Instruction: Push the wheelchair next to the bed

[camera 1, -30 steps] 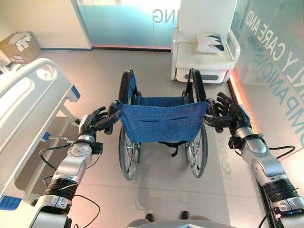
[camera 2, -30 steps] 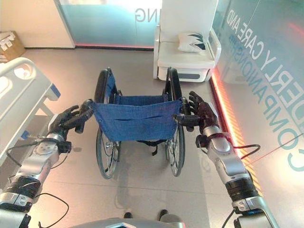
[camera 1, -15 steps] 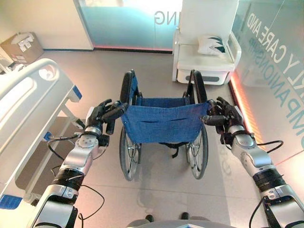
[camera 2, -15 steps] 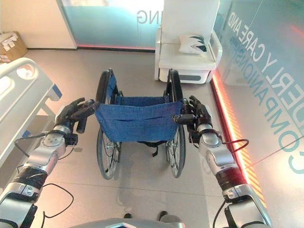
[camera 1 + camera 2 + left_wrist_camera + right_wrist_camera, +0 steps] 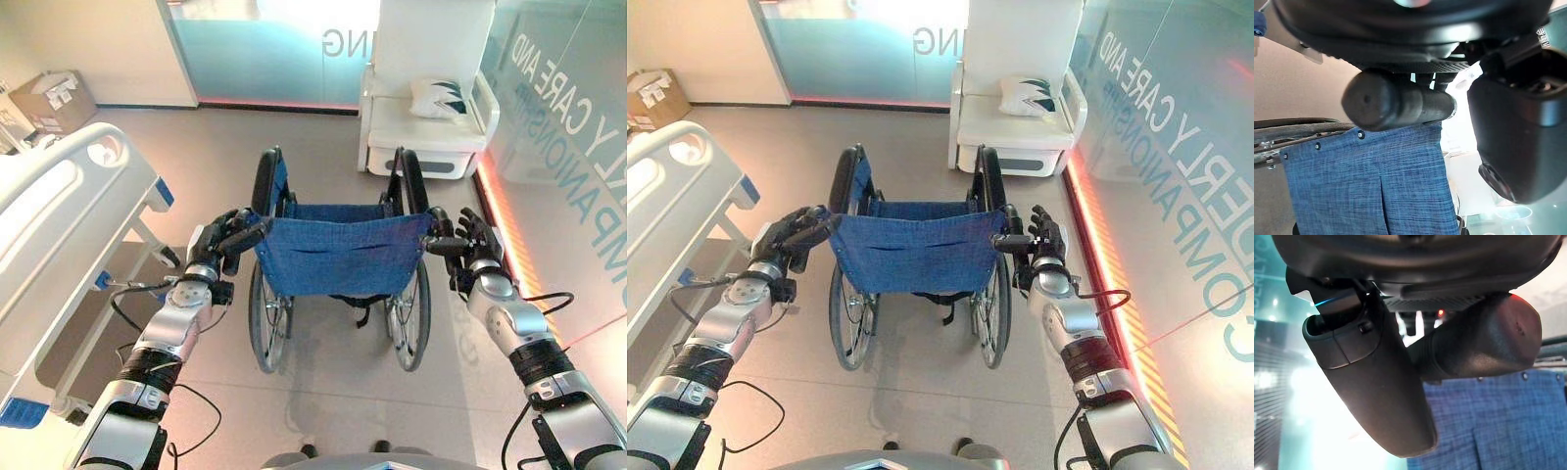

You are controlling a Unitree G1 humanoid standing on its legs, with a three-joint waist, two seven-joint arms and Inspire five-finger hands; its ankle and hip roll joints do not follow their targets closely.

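A: What surrounds me?
B: Beige floor (image 5: 323, 382); white bed (image 5: 59, 215) to my left; white armchair (image 5: 431, 117) ahead.
A: And the wheelchair (image 5: 338, 255)?
B: Blue-backed, between them; my left hand (image 5: 220, 240) and right hand (image 5: 470, 245) are at its handles.

wheelchair (image 5: 338, 259): black frame, blue fabric backrest; upright on the floor, back toward the robot, black push grips at either side
bed (image 5: 59, 225): white; left of wheelchair, apart
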